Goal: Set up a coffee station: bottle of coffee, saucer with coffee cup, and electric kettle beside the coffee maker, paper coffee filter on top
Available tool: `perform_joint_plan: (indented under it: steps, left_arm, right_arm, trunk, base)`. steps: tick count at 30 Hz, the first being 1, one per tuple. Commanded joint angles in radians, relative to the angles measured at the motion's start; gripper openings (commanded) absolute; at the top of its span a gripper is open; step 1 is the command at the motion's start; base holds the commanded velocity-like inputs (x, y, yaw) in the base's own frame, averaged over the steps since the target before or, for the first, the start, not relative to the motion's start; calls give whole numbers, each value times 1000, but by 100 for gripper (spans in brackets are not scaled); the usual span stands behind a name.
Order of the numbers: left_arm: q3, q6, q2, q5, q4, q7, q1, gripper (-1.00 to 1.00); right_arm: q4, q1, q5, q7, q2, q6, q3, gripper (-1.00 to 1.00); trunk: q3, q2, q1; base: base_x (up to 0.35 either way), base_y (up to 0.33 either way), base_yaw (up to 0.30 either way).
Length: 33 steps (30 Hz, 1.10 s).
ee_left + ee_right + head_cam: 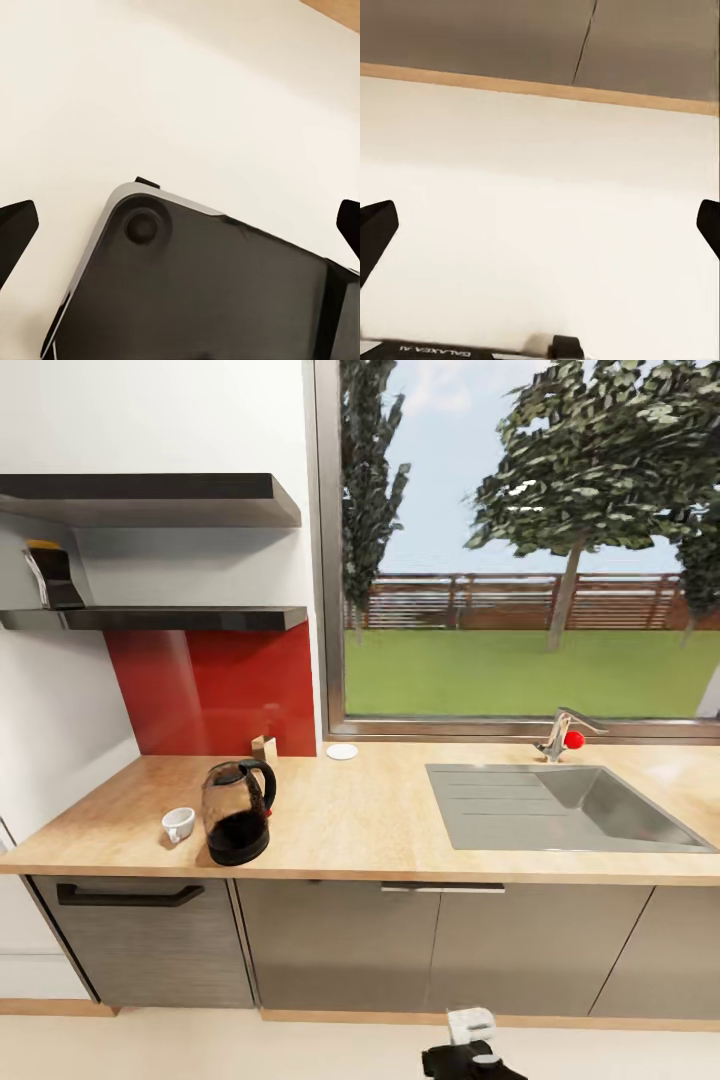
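The electric kettle (238, 812) stands near the front left of the kitchen countertop (380, 820). The coffee cup (178, 824) sits just left of it. The saucer (342, 752) lies at the back by the window sill. A small tan item (263, 747), apparently the paper coffee filter, stands against the red backsplash. The bottle of coffee (52, 575) is on the lower kitchen shelf (170, 619), at its left end. The coffee maker is out of view. My left gripper (180, 232) and right gripper (540, 232) hang open and empty over the pale floor.
A steel sink (560, 807) with a faucet (565, 732) takes up the counter's right part, under a big window. A second black shelf (160, 498) hangs above the lower one. Grey cabinet fronts (430, 945) run below. Part of my arm (470, 1050) shows low down.
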Motion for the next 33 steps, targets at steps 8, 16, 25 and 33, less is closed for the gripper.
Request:
perform_joint_plan:
  steps: [8,16,25,33]
  left_arm:
    - [-5,-2,3,11,0,-4,1,100]
    - [-5,-9,1,9,-3,-3,1,100]
    - [-6,-9,15,9,-6,-5,1,100]
    - [-6,-9,17,9,-10,-5,1,100]
  right_arm:
    - [-3,-77,10,-8,4,-63,-9,100]
    - [-1,-148,10,-9,12,-176,-9,100]
    - [51,-226,10,3,46,-344,-9,100]
    - [60,-231,8,-156,46,-810,-12,100]
  trunk:
    - [0,0,0]
    - [0,0,0]
    - [0,0,0]
    - [0,0,0]
  base:
    - [0,0,0]
    - [0,0,0]
    - [0,0,0]
    - [0,0,0]
